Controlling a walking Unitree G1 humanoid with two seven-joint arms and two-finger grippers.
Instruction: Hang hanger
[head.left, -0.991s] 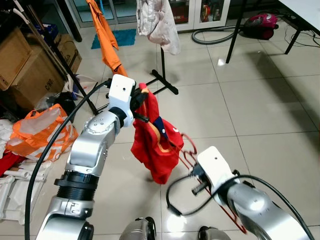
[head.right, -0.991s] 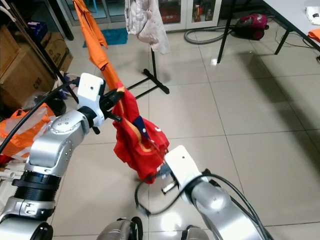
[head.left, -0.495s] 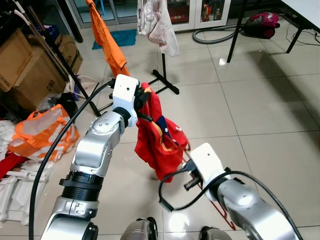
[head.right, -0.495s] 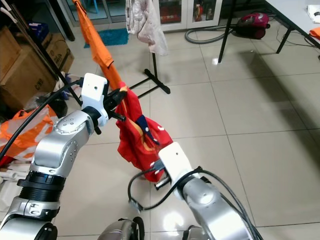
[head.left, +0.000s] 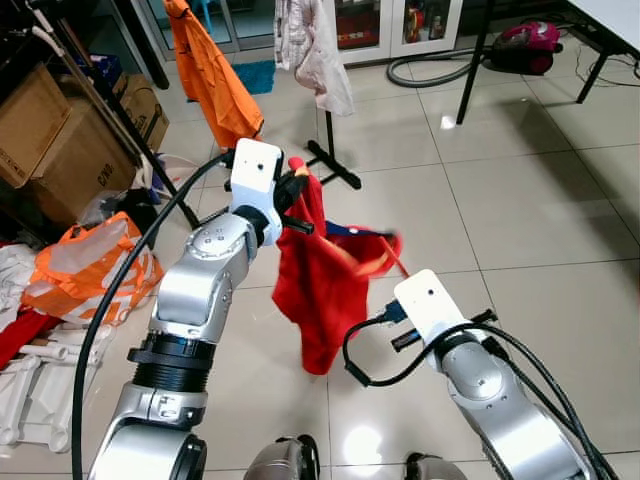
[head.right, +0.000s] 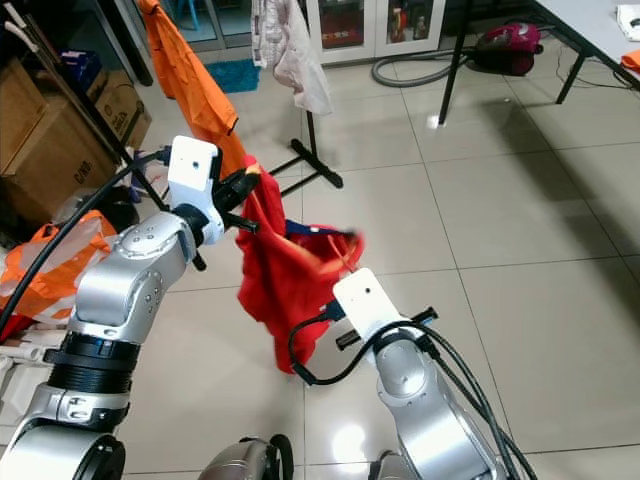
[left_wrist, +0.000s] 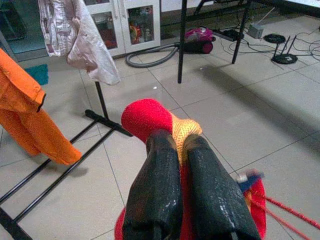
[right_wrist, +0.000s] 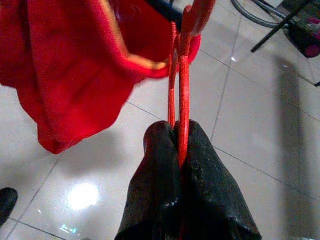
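Between the two arms, over the tiled floor (head.left: 520, 200), a red shirt (head.left: 325, 290) hangs in mid-air. Left gripper (left_wrist: 181, 150) raised at about chest height, elbow bent, fingers pinched tight on a bunched corner of the shirt near its yellow-trimmed collar. Right gripper (right_wrist: 178, 145) lower and nearer the body, forearm reaching forward and up, fingers clamped on the thin red wire of the hanger (right_wrist: 181, 75). Hanger runs up from the fingers into the shirt's opening; its far end is blurred, so how far in it sits cannot be told.

Step in hand, as judged: threading the hanger into the shirt, not yet hanging it. Garment droops mostly from the left grip and looks lopsided.

Next move calls for working the hanger's shoulders fully inside while the left gripper keeps the collar open, then carrying the lot to the clothes rack (head.left: 330, 165) beyond, where an orange garment (head.left: 210, 75) and a pale one (head.left: 315, 50) already hang.
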